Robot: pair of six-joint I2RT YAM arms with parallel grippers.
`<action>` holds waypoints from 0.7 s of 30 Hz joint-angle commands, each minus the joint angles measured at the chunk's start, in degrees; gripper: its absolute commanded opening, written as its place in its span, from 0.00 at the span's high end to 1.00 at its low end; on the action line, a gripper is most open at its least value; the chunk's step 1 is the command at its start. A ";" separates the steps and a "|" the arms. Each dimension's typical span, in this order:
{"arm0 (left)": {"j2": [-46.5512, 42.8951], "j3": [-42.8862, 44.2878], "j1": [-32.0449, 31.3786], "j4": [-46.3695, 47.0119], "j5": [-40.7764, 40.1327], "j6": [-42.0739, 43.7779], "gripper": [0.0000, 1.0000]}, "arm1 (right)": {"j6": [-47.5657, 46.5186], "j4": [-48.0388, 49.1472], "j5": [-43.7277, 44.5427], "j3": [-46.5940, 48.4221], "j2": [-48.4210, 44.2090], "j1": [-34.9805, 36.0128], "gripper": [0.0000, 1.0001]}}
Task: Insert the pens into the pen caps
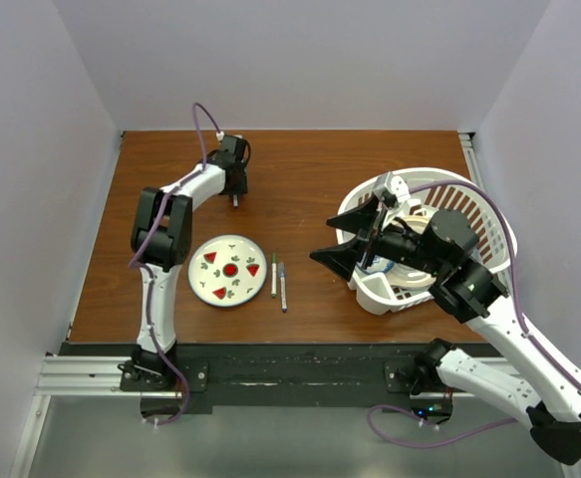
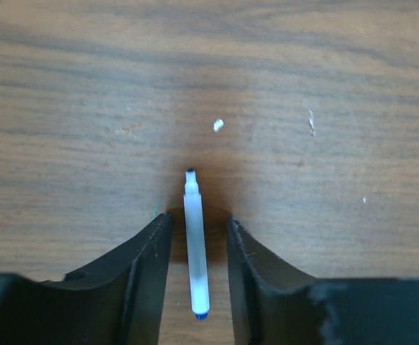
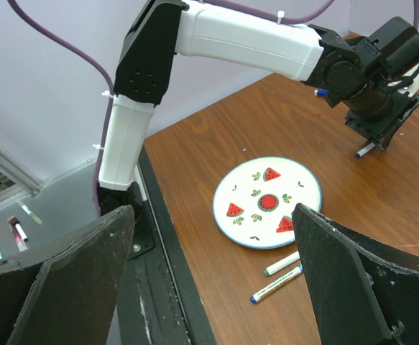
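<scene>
Brown wooden table (image 1: 350, 169) fills my left wrist view. At centre frame a thin white-barrelled pen with blue at both ends (image 2: 195, 244) appears to lie flat on it, running straight up the picture. My left gripper (image 2: 198, 217) straddles the pen. Its two black fingers are slightly parted and a sliver of wood shows on each side of the barrel, so nothing is pinched.

I judge the step in hand to be the pick. To do it well I would keep the barrel centred and close slowly, so neither finger rolls the pen. I would take it near mid-length, leaving one end free for a cap, then lift straight without dragging.

My right gripper (image 3: 213, 210) hangs spread wide and empty, just left of a white slatted plastic basket (image 1: 474, 189) in the top view.

I count three pens:
- One is under the left gripper, upper left of centre in the top view.
- A white pen with a green end (image 1: 274, 276) and a pen with dark ends (image 1: 282, 289) lie side by side, just right of the round white plate with red watermelon marks (image 1: 260, 284).

There is one plate and one basket. I can make out no loose caps for sure. A small blue piece (image 3: 321, 92) beside the left arm's wrist, upper right of the right wrist view, may be one.
</scene>
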 commanded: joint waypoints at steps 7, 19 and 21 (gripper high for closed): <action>1.77 3.37 1.42 -3.36 3.61 2.23 0.93 | 0.77 1.67 3.42 -2.05 -1.48 -0.05 0.06; -24.05 -22.62 1.51 15.94 26.90 -11.37 1.00 | 11.68 4.39 12.65 -3.63 5.02 -0.05 0.08; -31.16 -29.04 1.51 22.26 30.16 -13.49 1.00 | 12.99 5.01 14.22 -4.59 5.99 0.04 0.08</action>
